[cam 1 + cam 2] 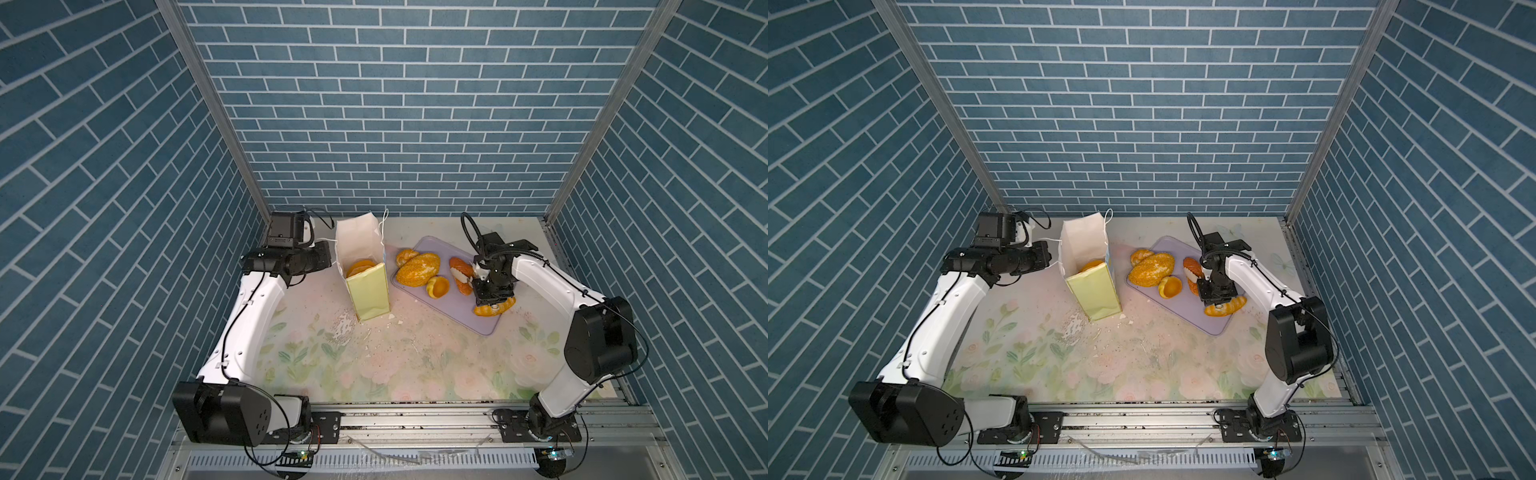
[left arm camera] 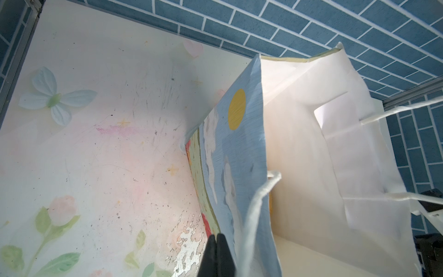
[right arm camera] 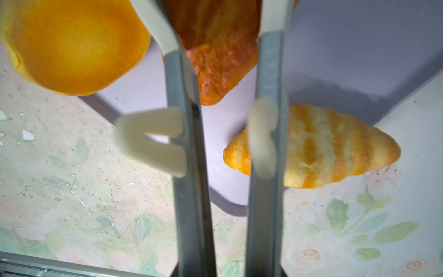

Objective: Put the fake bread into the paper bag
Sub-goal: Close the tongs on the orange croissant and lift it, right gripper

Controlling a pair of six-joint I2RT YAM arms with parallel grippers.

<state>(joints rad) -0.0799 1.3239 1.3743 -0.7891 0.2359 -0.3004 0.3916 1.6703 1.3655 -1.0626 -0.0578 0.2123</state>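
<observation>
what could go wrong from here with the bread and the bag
1. The right fingers pinch the brown croissant; it tapers and looks glossy, so it might slip on lifting.
2. The striped croissant and tart shell lie close by and could get knocked off the tray.
3. The bag is tall and narrow, with a handle cord stretched toward the left arm; a pull may tip it.

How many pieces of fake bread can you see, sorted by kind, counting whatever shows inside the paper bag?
Croissants: 2 (dark croissant, pale croissant)
Seeded loaf: 1
Tart shell: 1
Ridged bun: 1
Orange pastry in the paper bag, kind unclear: 1
Total: 6 visible; the bag may hide more.
</observation>
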